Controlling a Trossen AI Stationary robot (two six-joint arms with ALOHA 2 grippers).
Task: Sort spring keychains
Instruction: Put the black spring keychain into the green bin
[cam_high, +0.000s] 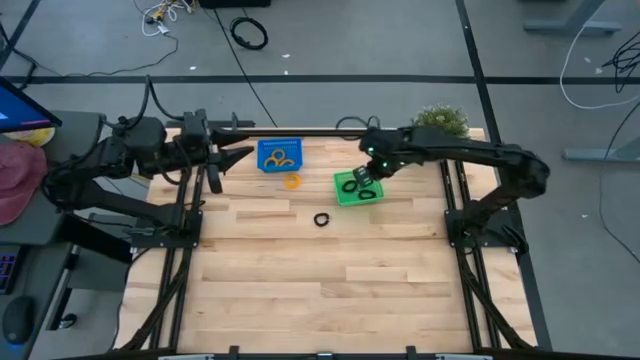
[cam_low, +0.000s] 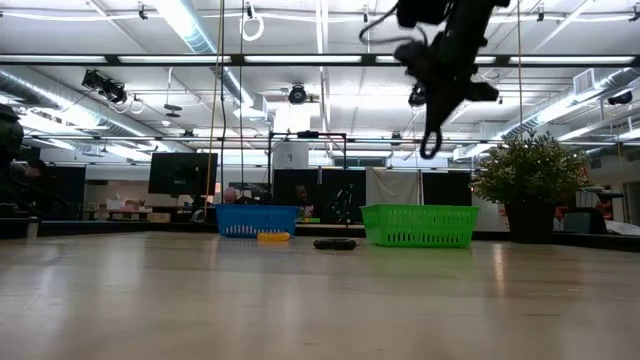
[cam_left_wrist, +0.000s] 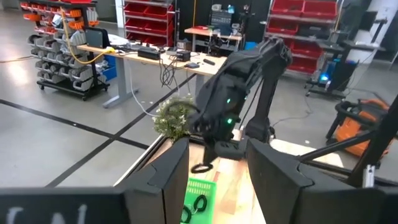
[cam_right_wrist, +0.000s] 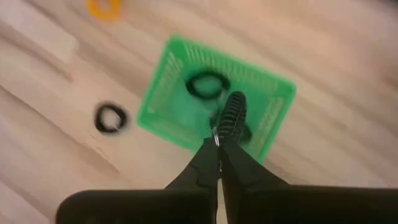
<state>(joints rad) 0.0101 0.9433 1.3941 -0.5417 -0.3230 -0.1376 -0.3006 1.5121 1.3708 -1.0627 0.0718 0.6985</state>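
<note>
Black keychain (cam_right_wrist: 231, 118) pinched above green basket (cam_right_wrist: 168, 81).

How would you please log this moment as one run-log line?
right gripper: shut on black keychain, above green basket | left gripper: open, waiting by blue basket | on table: orange keychain

A robotics lab or workshop in an industrial hall. Red parts bins (cam_left_wrist: 146, 15) fill shelving, workbenches (cam_left_wrist: 137, 53) carry cables and electronics, and fluorescent tubes (cam_low: 190, 22) and ducts (cam_low: 40, 85) run under a high ceiling. The floor (cam_high: 400, 40) is grey concrete strewn with cords, and monitors (cam_low: 183, 172) stand beyond the wooden surface (cam_high: 330, 270).
</note>
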